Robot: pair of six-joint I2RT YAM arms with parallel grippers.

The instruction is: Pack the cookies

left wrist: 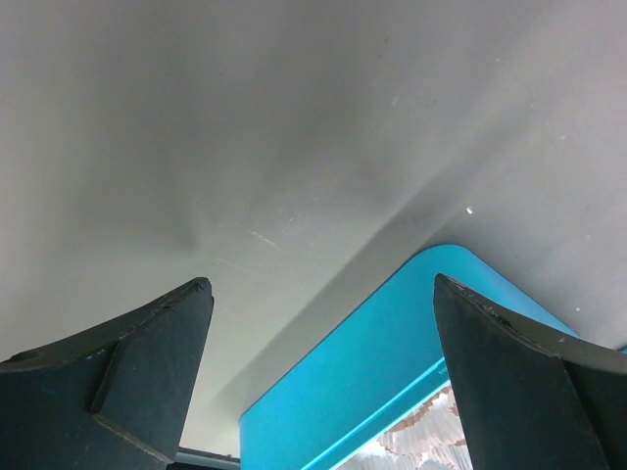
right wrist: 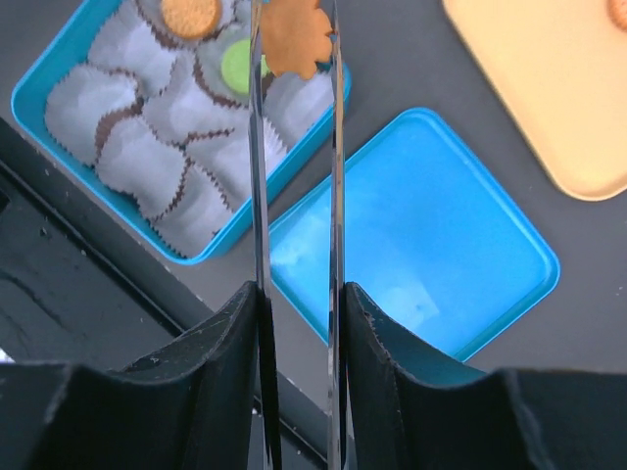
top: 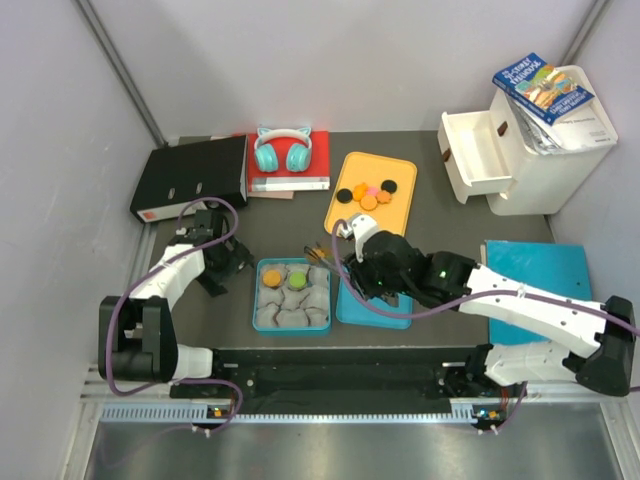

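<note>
An orange cookie (right wrist: 296, 37), judged light, stiff and brittle, is pinched at its rim by tongs (right wrist: 335, 147), on which the right gripper (right wrist: 299, 304) is clamped, above the far right corner of the tin (top: 257, 298). Other cookies (top: 368, 195) are seen mid-way along the tray (top: 350, 165). The left gripper (left wrist: 321, 284) is spread apart, empty.

Right wrist view: orange tray (right wrist: 549, 98) is cut off at 2 o'clock, teal box (right wrist: 227, 230) at 11. The cookie (right wrist: 294, 34) is flanked and partly masked by tongs (right wrist: 259, 196) and clipped at 12. Left wrist view: the box is cut at 5 o'clock; paper cups (left wrist: 431, 441) are barely discernible.
</note>
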